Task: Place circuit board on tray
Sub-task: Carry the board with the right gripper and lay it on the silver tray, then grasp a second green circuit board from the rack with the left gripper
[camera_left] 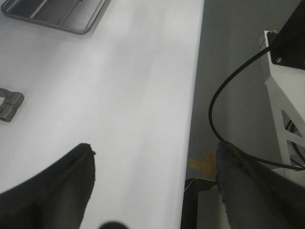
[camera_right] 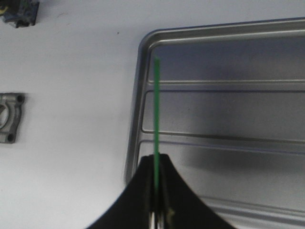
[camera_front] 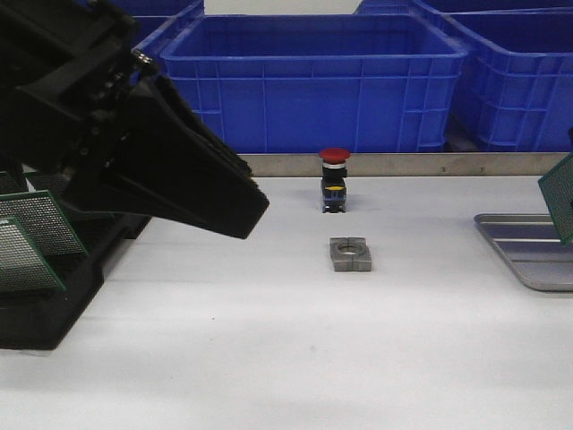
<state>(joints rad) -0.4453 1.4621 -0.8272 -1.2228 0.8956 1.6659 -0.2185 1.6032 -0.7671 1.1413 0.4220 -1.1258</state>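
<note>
The right gripper (camera_right: 156, 191) pinches the circuit board (camera_right: 157, 109) edge-on above the tray (camera_right: 228, 33); it should tilt flat before release; the left gripper (camera_left: 152, 191) hangs wide, empty.

I see a white tabletop (camera_front: 269, 358) carrying a grey metal bracket (camera_front: 350, 253), a red-capped pushbutton switch (camera_front: 334, 179), a black slotted plastic rack (camera_front: 54, 296), and, beneath my right end effector (camera_right: 156, 191), a ribbed silver-grey metal tray (camera_right: 228, 109).

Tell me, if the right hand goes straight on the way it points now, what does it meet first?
Probably the tray. The right hand is shut on the circuit board, held edge-on, pointing at the tray's ribbed bottom near its rim. The board's far edge would touch first; depth is unclear.
</note>
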